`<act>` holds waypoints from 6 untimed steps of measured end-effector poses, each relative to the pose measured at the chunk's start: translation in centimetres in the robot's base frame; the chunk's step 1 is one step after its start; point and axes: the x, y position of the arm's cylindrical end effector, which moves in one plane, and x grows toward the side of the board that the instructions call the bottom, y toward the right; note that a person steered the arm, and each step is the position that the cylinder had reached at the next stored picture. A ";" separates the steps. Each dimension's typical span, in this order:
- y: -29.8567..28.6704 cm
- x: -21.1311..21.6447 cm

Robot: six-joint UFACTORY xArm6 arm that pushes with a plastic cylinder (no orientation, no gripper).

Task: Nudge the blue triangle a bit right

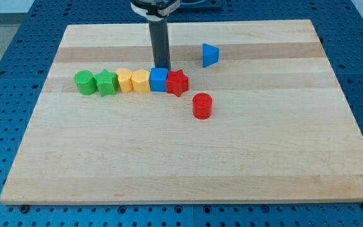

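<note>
The blue triangle (210, 55) lies alone on the wooden board near the view's top, right of centre. My tip (161, 67) comes down just above the blue cube (159, 80), behind the row of blocks. The tip is to the left of the blue triangle and slightly below it, with a clear gap between them.
A row of blocks runs left to right: green cylinder (84, 82), green star (106, 82), yellow heart-like block (125, 80), yellow hexagon (140, 81), blue cube, red star (178, 82). A red cylinder (202, 106) stands below right of the row. The board (188, 164) lies on a blue perforated table.
</note>
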 end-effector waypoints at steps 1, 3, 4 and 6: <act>0.0 0.2; 0.0 0.2; 1.0 -1.5; 7.1 -2.4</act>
